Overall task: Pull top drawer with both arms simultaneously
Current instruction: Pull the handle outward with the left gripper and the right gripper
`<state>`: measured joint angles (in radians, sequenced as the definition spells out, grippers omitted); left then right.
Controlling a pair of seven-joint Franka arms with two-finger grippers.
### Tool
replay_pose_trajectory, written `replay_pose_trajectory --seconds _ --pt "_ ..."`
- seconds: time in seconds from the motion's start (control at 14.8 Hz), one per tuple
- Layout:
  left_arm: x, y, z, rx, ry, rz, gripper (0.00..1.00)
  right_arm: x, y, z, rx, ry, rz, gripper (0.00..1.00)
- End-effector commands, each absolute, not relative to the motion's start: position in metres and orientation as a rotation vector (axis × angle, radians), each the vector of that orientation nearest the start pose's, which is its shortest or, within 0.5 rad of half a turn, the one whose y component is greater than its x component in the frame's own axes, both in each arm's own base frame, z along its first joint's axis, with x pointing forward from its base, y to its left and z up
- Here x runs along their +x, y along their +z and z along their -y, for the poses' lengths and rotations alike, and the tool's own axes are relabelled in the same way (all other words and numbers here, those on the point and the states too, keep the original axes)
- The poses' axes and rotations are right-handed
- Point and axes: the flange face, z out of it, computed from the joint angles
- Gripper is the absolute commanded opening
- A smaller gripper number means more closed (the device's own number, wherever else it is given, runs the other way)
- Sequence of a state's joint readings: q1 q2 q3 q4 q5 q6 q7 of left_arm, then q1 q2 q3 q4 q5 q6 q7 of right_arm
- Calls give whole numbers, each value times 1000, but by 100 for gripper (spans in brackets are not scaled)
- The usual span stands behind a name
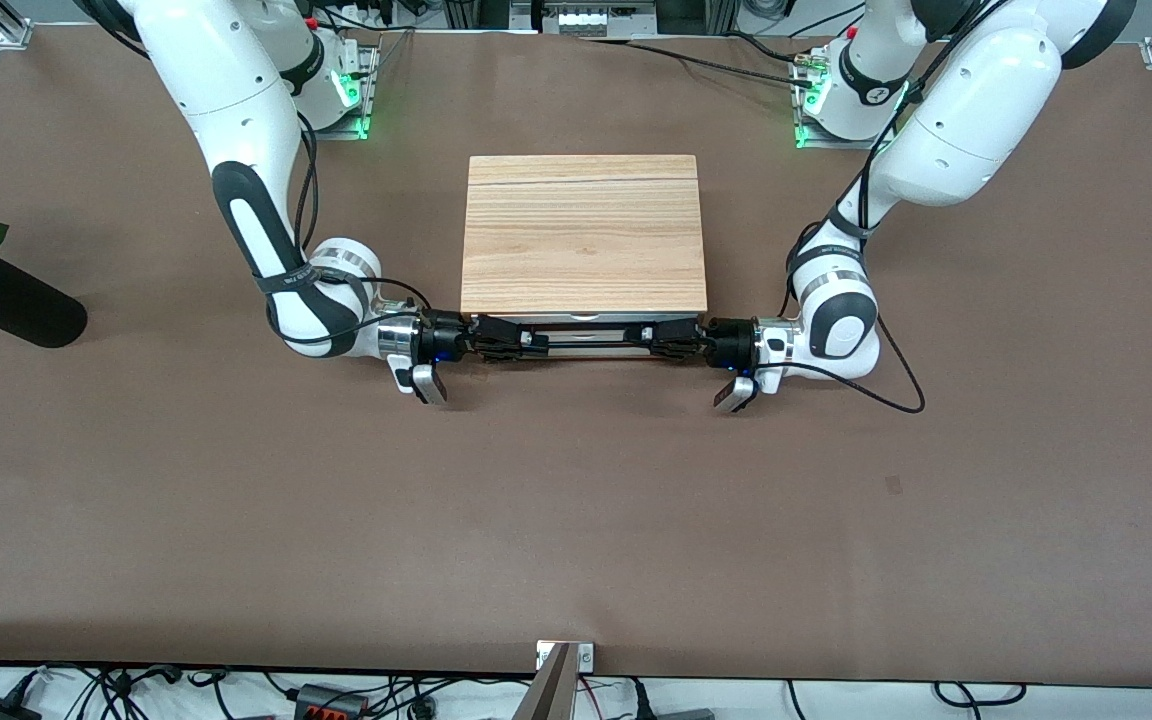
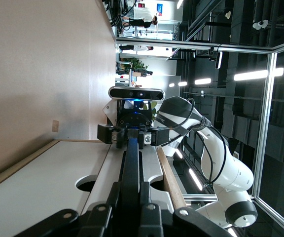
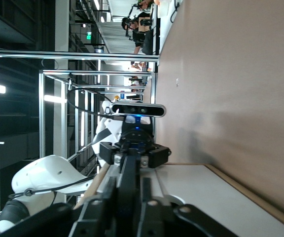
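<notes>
The top drawer [image 1: 586, 319] shows as a thin white strip under the front edge of the cabinet's wood top [image 1: 584, 235]. Its black bar handle [image 1: 586, 339] runs along the front. My left gripper [image 1: 671, 338] is shut on the handle's end toward the left arm. My right gripper [image 1: 506, 340] is closing on the end toward the right arm. In the left wrist view the fingers [image 2: 113, 193] clamp the bar [image 2: 131, 158], with the right gripper [image 2: 132, 134] at its other end. In the right wrist view the fingers [image 3: 107, 190] are closing on the bar [image 3: 129, 170].
A black vase with a red rose [image 1: 6, 300] lies at the right arm's end of the table. A cable [image 1: 886, 385] loops on the table by the left wrist. A metal post [image 1: 561, 680] stands at the table edge nearest the front camera.
</notes>
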<state>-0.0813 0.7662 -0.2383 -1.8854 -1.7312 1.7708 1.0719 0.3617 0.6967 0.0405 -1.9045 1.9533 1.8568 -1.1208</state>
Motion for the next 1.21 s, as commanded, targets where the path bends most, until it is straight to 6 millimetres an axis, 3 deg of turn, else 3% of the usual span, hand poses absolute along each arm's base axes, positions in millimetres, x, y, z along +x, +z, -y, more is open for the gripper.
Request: replay_pose_trajectory --seconds 0.0,0.07,0.47,0.74,1.15 --pt "556 144 268 1473 3 -22 10 534 151 -316 -1616 -91 -26 8" --pt "559 142 268 1471 8 -26 10 533 151 -317 -1616 -89 -23 2" --pt "578 136 261 1501 53 -21 9 538 156 -318 -1611 -102 -14 0" --pt "593 123 251 1500 109 -11 9 569 166 -304 -1592 -156 -15 0" --pt "621 120 229 1547 172 -17 9 598 153 -283 -1618 -174 33 0"
